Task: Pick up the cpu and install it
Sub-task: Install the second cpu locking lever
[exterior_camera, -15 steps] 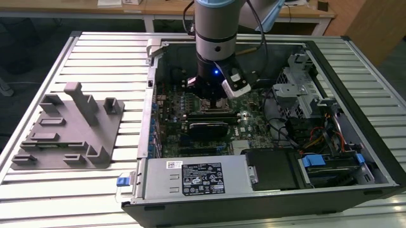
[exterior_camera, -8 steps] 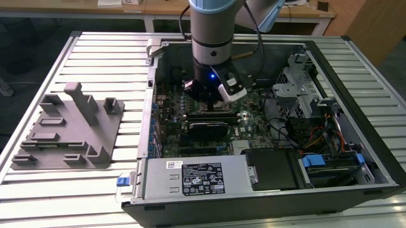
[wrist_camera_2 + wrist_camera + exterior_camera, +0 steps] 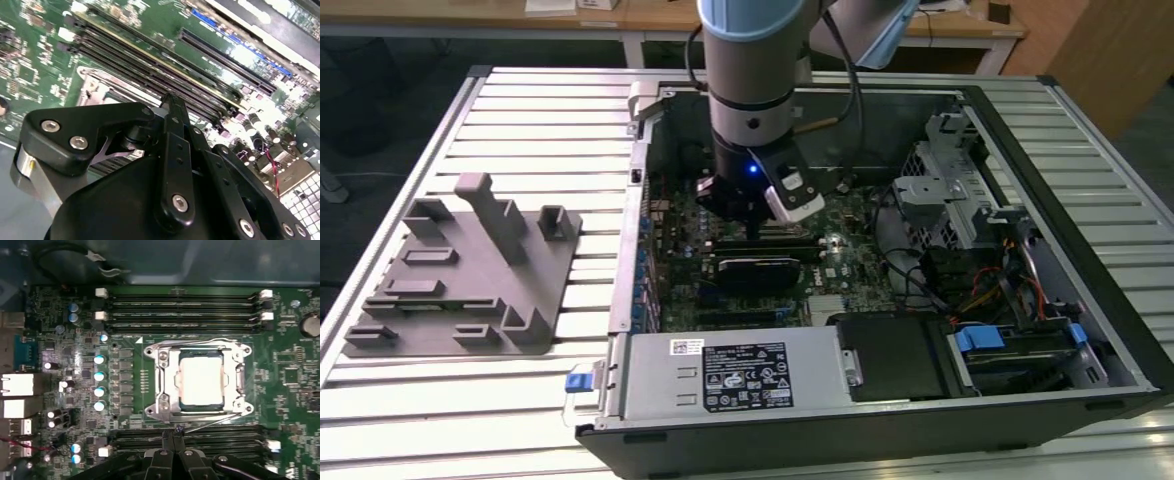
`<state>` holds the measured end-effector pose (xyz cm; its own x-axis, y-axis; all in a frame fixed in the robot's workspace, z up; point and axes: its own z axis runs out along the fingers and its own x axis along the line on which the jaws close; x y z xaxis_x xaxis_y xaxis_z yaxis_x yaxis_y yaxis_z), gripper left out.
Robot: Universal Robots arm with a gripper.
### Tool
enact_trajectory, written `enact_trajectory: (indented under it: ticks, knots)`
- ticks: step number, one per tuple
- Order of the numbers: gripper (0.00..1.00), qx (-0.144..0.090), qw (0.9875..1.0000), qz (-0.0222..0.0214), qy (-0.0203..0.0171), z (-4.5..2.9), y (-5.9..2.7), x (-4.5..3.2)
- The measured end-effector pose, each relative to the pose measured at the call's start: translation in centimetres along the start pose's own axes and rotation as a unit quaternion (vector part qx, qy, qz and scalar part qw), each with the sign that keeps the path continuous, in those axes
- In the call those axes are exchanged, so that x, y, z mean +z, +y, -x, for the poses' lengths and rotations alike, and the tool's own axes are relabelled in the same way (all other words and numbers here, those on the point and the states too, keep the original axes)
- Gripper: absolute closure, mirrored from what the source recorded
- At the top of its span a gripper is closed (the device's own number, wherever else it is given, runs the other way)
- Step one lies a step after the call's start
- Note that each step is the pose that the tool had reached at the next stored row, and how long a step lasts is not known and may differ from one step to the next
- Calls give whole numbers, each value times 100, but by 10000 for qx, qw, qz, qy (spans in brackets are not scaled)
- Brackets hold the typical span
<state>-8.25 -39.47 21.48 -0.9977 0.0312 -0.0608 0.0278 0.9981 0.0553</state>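
Note:
The cpu, a flat square chip with a silvery top, lies inside the metal-framed socket on the green motherboard. In the first wrist view my gripper hovers just beside the socket's frame, over the memory slots, with its black fingers pressed together and nothing between them. A thin wire lever runs slantwise along that side of the socket. In the second wrist view the shut fingers point down at the board. In the exterior view the gripper reaches down into the open computer case.
Long memory slots flank the socket on two sides. Inside the case sit a power supply, a drive cage and loose cables. A grey fixture block lies on the slatted table at the exterior view's left.

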Motion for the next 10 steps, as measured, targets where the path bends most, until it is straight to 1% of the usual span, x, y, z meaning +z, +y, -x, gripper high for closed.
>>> enact_trajectory:
  ticks: [5, 6, 9, 10]
  knots:
    - [89, 5, 10000, 82, 2, -24, -17, 53]
    - [89, 6, 9999, 106, 4, -26, -22, 58]
    - [89, 13, 9997, 223, 6, -28, -39, 65]
    - [89, 15, 9997, 252, 7, -31, -46, 66]
